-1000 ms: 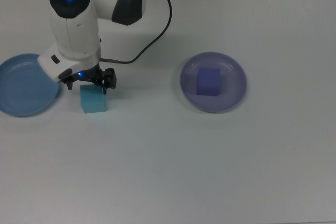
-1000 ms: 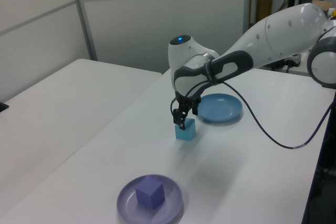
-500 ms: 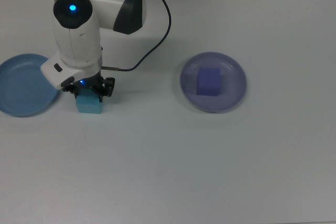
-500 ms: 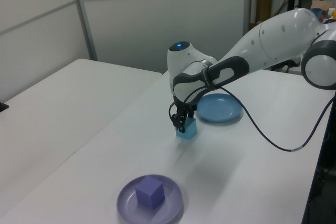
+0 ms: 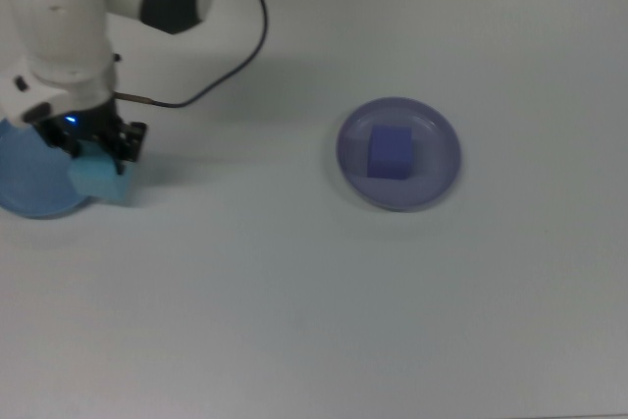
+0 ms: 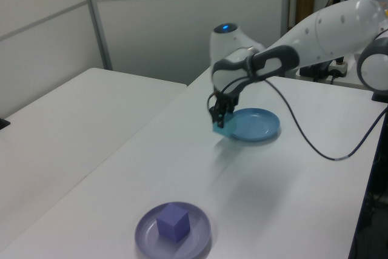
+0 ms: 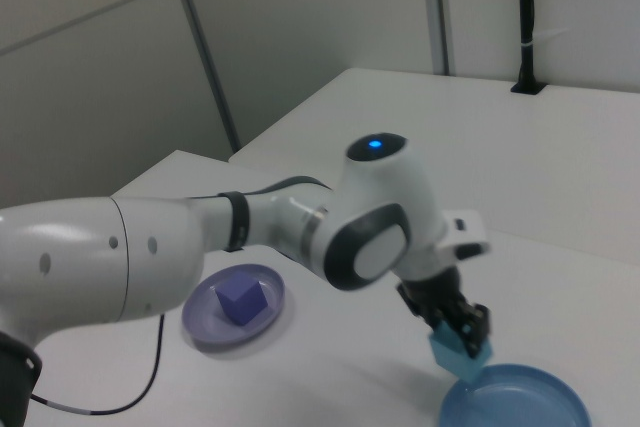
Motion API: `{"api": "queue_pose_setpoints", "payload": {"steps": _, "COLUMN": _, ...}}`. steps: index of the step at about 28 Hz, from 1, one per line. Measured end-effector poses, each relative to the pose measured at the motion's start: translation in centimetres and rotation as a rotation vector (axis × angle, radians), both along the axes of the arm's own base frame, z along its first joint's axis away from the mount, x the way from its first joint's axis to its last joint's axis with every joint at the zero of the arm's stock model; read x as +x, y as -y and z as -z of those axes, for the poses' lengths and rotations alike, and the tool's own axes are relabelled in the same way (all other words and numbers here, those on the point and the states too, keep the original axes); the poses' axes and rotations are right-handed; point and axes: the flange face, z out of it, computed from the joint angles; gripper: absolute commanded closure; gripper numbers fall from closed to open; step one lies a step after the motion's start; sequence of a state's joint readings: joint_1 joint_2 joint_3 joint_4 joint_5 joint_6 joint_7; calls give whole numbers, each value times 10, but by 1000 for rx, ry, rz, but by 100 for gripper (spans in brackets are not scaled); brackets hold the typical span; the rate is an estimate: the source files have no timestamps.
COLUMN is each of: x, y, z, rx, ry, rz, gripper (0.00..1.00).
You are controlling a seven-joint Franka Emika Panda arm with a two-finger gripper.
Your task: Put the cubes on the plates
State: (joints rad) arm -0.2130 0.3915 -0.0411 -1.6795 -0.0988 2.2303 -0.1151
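End effector [image 5: 98, 149] closed on the cyan cube [image 5: 101, 180] — black fingers clamp its upper part, and the cube hangs tilted, clear of the white surface [image 5: 324, 291]. In the top view the cube sits over the right edge of the light blue plate [image 5: 29, 183], half across the rim. The left view puts the cube [image 6: 220, 128] at the near-left rim of the blue plate [image 6: 257, 124], lifted, with the end effector [image 6: 218, 113] directly above it. The right view shows the same: cube [image 7: 460, 352] gripped at the end effector [image 7: 455, 325], held just above the far rim of the blue plate [image 7: 515, 402].

Purple-blue cube [image 5: 390, 152] rests flat, about centred, in the pale lavender plate [image 5: 432, 179], well apart from the arm — toward the top view's right. Same pair in the left view at bottom centre: cube [image 6: 173, 221] on plate [image 6: 145, 228]; in the right view, cube [image 7: 240, 299] on plate [image 7: 200, 322] behind the arm.

White robot arm [image 6: 321, 34] with a lit blue indicator; a black cable [image 5: 235, 56] trails from it across the surface.
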Motion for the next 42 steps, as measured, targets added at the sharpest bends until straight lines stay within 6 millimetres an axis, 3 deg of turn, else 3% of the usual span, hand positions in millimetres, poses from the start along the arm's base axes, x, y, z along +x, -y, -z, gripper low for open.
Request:
{"api": "queue_pose_setpoints", "payload": {"steps": 3, "x": -13, "y": 42, "z": -1, "rx": -10, "ry": -8, "rz": 3, "gripper": 93}}
{"api": "queue_pose_setpoints", "payload": {"steps": 6, "x": -23, "y": 69, "z": 1, "rx": -17, "ry": -19, "rz": -1, "gripper": 89}}
{"api": "queue_pose_setpoints", "payload": {"steps": 8, "x": -29, "y": 84, "z": 5, "rx": -18, "ry": -30, "rz": -7, "gripper": 67}}
{"api": "queue_pose_setpoints", "payload": {"steps": 9, "x": -32, "y": 88, "z": 7, "rx": -18, "ry": -35, "rz": -9, "gripper": 47}}
{"api": "queue_pose_setpoints", "payload": {"steps": 10, "x": -33, "y": 92, "z": 9, "rx": -18, "ry": -40, "rz": -11, "gripper": 20}}
{"api": "queue_pose_setpoints", "payload": {"steps": 11, "x": -35, "y": 95, "z": 11, "rx": -17, "ry": -44, "rz": -15, "gripper": 0}}
{"api": "queue_pose_setpoints", "payload": {"steps": 16, "x": -36, "y": 98, "z": 18, "rx": -15, "ry": -54, "rz": -17, "gripper": 0}}
{"api": "queue_pose_setpoints", "payload": {"steps": 21, "x": -30, "y": 89, "z": 11, "rx": 9, "ry": -31, "rz": -15, "gripper": 0}}
{"api": "queue_pose_setpoints", "payload": {"steps": 26, "x": -26, "y": 61, "z": -24, "rx": 59, "ry": 8, "rz": -24, "gripper": 0}}
{"api": "queue_pose_setpoints", "payload": {"steps": 31, "x": -26, "y": -6, "z": -81, "rx": 119, "ry": 22, "rz": -55, "gripper": 0}}
{"api": "queue_pose_setpoints", "payload": {"steps": 34, "x": -27, "y": -64, "z": -112, "rx": 143, "ry": 32, "rz": -48, "gripper": 0}}
{"api": "queue_pose_setpoints", "payload": {"steps": 38, "x": -35, "y": -129, "z": -135, "rx": 170, "ry": 3, "rz": -40, "gripper": 0}}
{"api": "queue_pose_setpoints", "payload": {"steps": 42, "x": -46, "y": -162, "z": -149, "rx": 172, "ry": -30, "rz": -45, "gripper": 0}}
